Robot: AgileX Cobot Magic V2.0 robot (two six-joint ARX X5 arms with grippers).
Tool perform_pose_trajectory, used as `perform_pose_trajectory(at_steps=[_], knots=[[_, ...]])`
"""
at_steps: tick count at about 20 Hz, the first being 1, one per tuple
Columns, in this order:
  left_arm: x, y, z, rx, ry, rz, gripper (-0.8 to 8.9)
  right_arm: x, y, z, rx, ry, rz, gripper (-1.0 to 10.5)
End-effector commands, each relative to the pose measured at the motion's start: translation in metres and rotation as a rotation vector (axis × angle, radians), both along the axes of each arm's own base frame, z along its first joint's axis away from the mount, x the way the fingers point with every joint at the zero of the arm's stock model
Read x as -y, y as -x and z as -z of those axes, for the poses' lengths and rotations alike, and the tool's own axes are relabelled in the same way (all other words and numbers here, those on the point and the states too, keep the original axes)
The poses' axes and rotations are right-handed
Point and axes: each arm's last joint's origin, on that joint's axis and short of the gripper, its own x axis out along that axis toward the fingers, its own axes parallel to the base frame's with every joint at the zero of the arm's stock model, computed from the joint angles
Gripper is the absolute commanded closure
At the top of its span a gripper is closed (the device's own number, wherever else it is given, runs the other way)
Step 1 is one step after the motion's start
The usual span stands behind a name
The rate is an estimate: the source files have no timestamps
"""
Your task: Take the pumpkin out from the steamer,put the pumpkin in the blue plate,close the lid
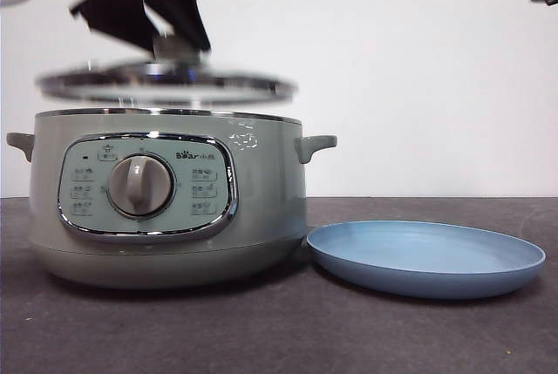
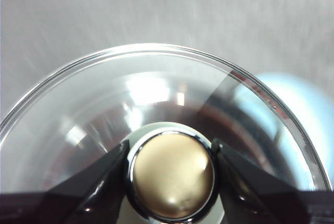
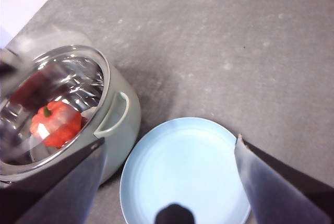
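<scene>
The glass lid (image 1: 166, 86) hangs just above the sage-green steamer (image 1: 166, 208), apart from its rim. The left gripper (image 2: 172, 174) has its jaws pressed against both sides of the lid's knob (image 2: 172, 182). The pumpkin (image 3: 55, 124) sits inside the steamer. The blue plate (image 1: 425, 256) lies just right of it. The right gripper (image 3: 169, 182) hovers above the plate, jaws wide apart, holding nothing.

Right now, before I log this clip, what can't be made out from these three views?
- The pumpkin: the front view hides it behind the steamer wall; the right wrist view shows it through the blurred lid.
- Lid outline: motion-blurred in the front view.
- Left gripper on the lid knob: jaw bases cut off by the edge.
- Right gripper above the blue plate: jaws blurred, cropped.
- Steamer button labels: too small.
</scene>
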Motion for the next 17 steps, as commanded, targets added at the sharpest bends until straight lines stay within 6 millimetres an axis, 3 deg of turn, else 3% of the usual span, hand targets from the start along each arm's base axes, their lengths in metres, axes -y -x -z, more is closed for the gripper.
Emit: perform_pose_trajectory(at_steps=[1,6,13,17], knots=[[-0.01,0.02,-0.041,0.167,0.05,-0.019,8.21,-0.012,-0.008,0.003,0.001,-0.001,-0.054,5.4],[-0.037,0.067,-0.075,0.302,0.022,-0.162,8.22,-0.06,-0.034,0.015,-0.006,-0.033,-0.215,5.4],[-0.072,0.125,-0.098,0.433,-0.115,-0.415,8.21,-0.172,-0.077,0.012,-0.074,0.087,-0.49,4.4],[-0.081,0.138,-0.095,0.417,-0.199,-0.501,8.22,-0.232,-0.097,0.015,-0.132,0.248,-0.61,4.3]])
